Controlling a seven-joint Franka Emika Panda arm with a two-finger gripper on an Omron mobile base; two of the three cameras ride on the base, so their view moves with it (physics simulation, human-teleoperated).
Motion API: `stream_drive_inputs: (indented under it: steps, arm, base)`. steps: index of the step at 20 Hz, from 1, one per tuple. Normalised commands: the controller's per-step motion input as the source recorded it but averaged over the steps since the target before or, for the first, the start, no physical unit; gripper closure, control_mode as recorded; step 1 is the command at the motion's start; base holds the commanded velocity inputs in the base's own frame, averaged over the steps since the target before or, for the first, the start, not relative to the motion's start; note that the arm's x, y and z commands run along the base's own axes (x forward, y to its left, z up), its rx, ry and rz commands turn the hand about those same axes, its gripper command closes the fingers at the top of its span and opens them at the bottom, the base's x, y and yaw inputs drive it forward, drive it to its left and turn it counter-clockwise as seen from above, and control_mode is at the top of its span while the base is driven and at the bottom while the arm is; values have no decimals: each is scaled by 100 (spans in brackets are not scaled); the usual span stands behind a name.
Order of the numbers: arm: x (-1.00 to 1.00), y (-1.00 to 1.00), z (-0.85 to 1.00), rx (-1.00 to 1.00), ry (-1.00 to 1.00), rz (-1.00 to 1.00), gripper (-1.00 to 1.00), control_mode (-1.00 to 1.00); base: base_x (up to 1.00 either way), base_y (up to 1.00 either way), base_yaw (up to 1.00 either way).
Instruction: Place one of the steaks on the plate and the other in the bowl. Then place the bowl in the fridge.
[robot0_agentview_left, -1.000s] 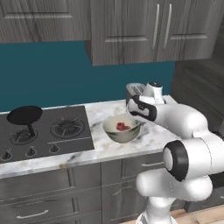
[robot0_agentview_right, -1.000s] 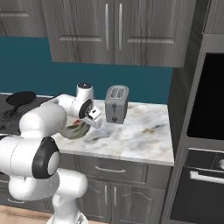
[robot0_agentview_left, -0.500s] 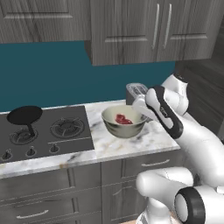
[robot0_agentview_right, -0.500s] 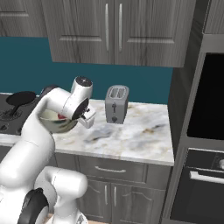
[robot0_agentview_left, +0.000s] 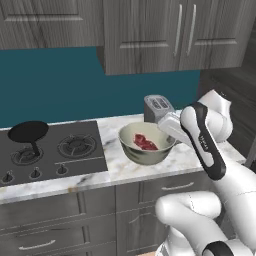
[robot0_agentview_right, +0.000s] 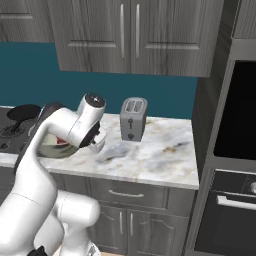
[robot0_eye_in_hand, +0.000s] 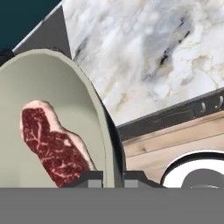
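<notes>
The beige bowl (robot0_agentview_left: 146, 146) hangs just above the marble counter, tilted a little, with one red steak (robot0_agentview_left: 145, 142) lying inside. My gripper (robot0_agentview_left: 168, 133) is shut on the bowl's right rim. In the hand view the rim runs between my two fingertips (robot0_eye_in_hand: 90, 178), and the steak (robot0_eye_in_hand: 53, 148) rests on the bowl's inner wall (robot0_eye_in_hand: 65, 100). From the right base view the bowl (robot0_agentview_right: 52, 149) shows partly behind my forearm, and the gripper (robot0_agentview_right: 89, 145) holds its right edge. The plate and the fridge are out of view.
A grey toaster (robot0_agentview_left: 158, 107) (robot0_agentview_right: 133, 119) stands at the back of the counter (robot0_agentview_right: 155, 150). A gas hob (robot0_agentview_left: 50, 150) with a black pan (robot0_agentview_left: 28, 131) lies to the left. A wall oven (robot0_agentview_right: 235, 150) stands on the right; cabinets hang overhead.
The bowl with the steak has come up off the counter in my grip. My arm has swung and its elbow has dropped; the bowl has shifted slightly toward me.
</notes>
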Motion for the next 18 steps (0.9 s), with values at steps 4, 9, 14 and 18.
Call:
stream_drive_inputs:
  steps: [4,9,14,18]
  arm:
    - [-3,-1,-12,0,-18,2,100,-100]
    - [-3,0,-2,0,-1,1,100,-100]
    - [-23,6,-9,0,0,0,100,100]
    - [0,0,0,0,0,0,100,100]
  base:
    - [0,0,0]
    - [0,0,0]
    - [-23,10,3]
    - [-42,62,27]
